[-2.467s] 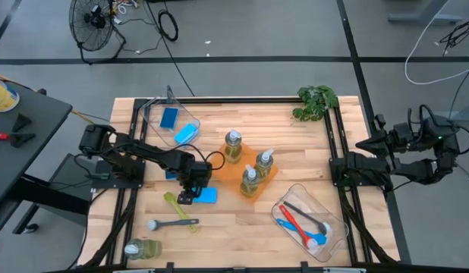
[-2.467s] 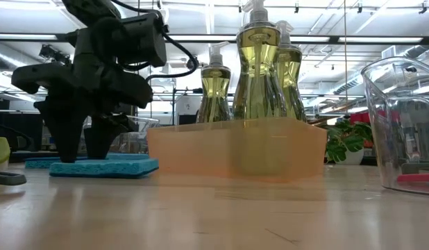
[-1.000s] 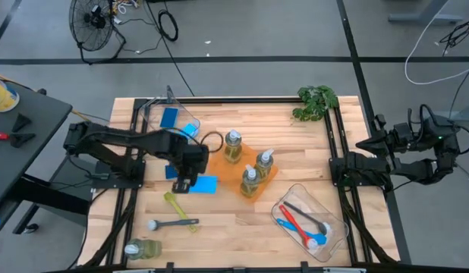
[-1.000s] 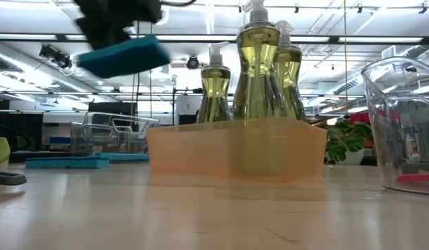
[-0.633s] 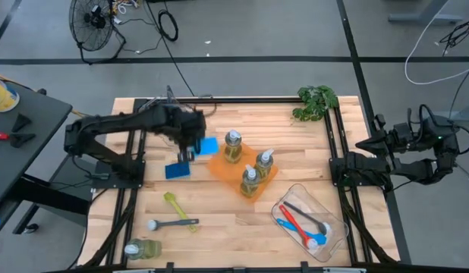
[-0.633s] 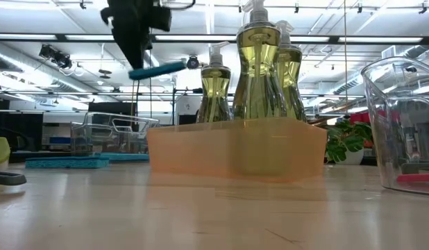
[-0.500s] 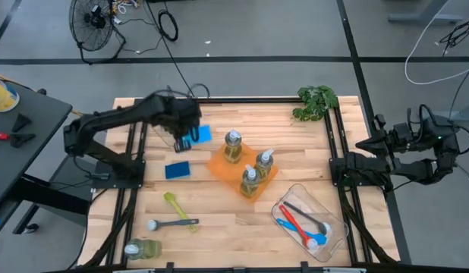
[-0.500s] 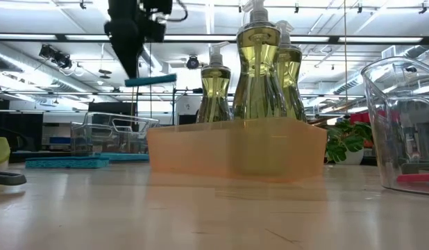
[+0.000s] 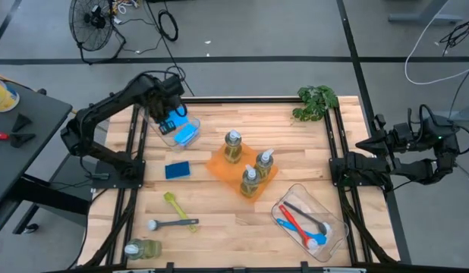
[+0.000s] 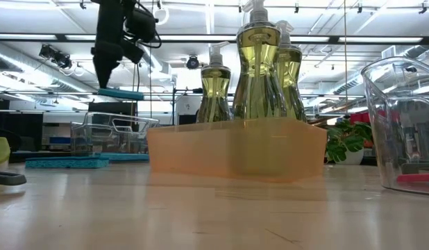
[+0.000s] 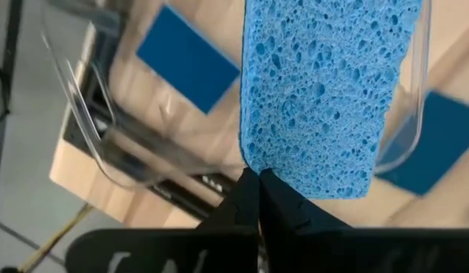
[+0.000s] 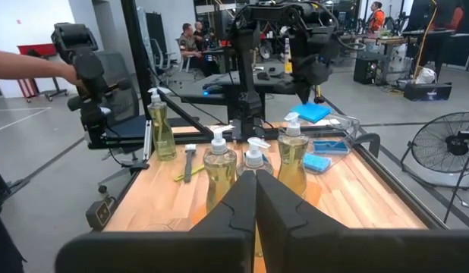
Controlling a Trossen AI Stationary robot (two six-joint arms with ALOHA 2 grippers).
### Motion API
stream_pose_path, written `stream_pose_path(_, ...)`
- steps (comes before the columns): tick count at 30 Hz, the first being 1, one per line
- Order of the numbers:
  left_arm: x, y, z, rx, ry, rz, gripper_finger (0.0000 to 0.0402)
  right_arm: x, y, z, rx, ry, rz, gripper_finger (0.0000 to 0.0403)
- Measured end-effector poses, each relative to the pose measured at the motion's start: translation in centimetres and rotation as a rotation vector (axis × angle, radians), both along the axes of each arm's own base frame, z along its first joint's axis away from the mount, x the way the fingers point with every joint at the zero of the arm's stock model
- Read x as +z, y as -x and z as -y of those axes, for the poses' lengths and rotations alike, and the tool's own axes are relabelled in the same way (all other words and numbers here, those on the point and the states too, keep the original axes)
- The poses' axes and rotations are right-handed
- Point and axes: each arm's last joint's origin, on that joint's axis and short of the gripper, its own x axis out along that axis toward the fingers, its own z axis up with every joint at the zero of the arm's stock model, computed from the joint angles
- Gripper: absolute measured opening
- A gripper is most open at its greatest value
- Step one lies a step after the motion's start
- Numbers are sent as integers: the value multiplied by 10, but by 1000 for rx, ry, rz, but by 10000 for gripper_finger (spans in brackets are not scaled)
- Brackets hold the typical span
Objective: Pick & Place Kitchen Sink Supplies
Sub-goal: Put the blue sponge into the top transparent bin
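Left gripper (image 11: 257, 178) pinched shut on porous blue sponge (image 11: 322, 91), above clear bin (image 9: 160, 120) at table's 10 o'clock. Three soap bottles (image 9: 233, 145) in orange tray (image 9: 219, 165) centre. Right gripper (image 12: 255, 182) closed, empty, parked at 3 o'clock.

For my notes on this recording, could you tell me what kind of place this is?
Probably a robotics lab or workshop: an open hall with ceiling strip lights, a floor fan and loose cables beside the wooden table, and people at benches behind.
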Motion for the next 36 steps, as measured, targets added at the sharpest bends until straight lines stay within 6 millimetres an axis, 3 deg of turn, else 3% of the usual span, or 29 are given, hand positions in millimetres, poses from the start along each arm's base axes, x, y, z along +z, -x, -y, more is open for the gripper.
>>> stream_pose_path(12, 0, 10, -3, 43, 38, -47, 2, 0, 0, 0, 0, 0, 0, 13)
stream_pose_path(18, 0, 12, -5, 51, -12, -83, 34, 0, 0, 0, 0, 0, 0, 13)
stream_pose_path(23, 0, 12, -5, 52, -14, -84, 87, 0, 0, 0, 0, 0, 0, 13)
stream_pose_path(31, 0, 9, -2, 129, 58, -1, 217, 0, 0, 0, 0, 0, 0, 13)
stream_pose_path(36, 2, 7, 4, 136, 150, 106, 255, 0, 0, 0, 0, 0, 0, 13)
